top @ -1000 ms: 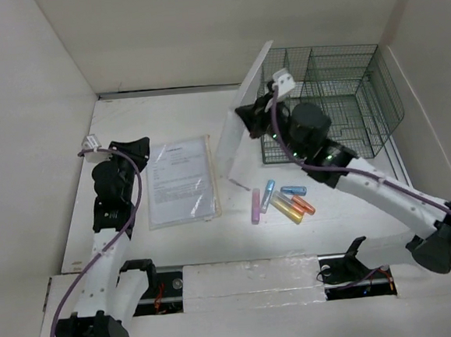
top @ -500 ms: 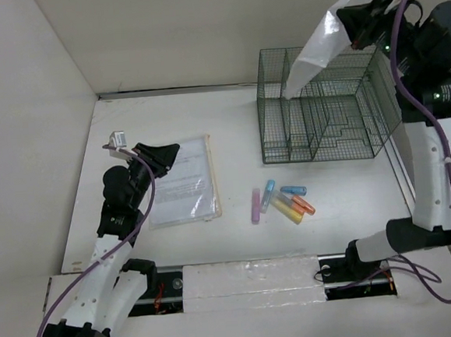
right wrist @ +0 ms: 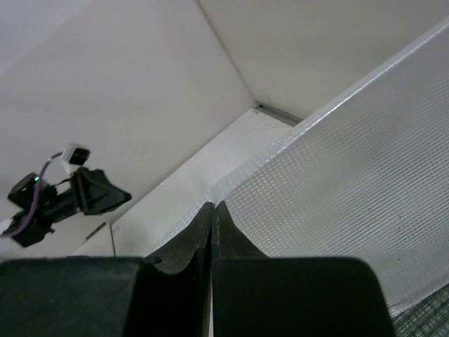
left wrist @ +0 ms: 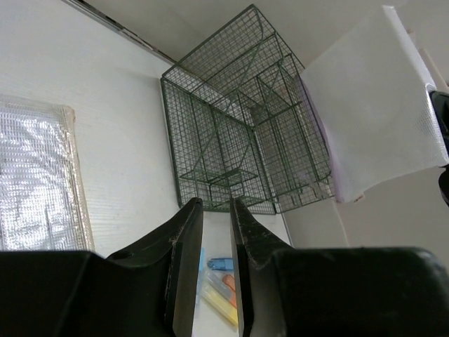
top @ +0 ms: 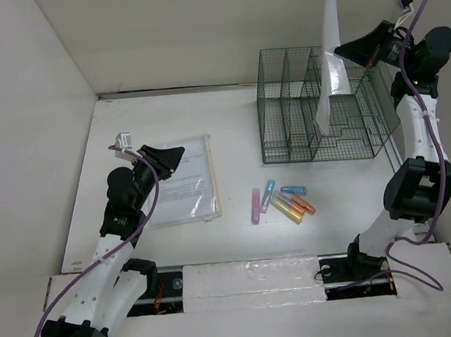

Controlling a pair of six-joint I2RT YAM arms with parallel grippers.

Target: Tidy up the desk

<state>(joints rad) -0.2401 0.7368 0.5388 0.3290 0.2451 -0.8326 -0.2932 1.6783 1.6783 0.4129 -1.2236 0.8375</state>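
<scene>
The white desk (top: 128, 121) holds a dark green wire rack (top: 322, 110) at the back right. My right gripper (top: 343, 50) is shut on the top edge of a translucent mesh pouch (top: 328, 59), which hangs upright above the rack's middle compartments. The right wrist view shows the fingers (right wrist: 212, 205) pinched on the pouch (right wrist: 351, 161). My left gripper (top: 179, 151) hovers above a clear document pouch (top: 181, 180) lying on the desk's left. Its jaws stand narrowly apart and hold nothing (left wrist: 215, 203).
Several coloured highlighters (top: 279, 202) lie loose in front of the rack, and show between my left fingers (left wrist: 223, 265). The rack (left wrist: 238, 147) and the hanging pouch (left wrist: 372, 133) show in the left wrist view. White walls bound the desk on three sides.
My right arm lifted the mesh pouch from beside the rack's left, swung it up and right, and now it hangs upright over the rack. My left gripper moved slightly right.
</scene>
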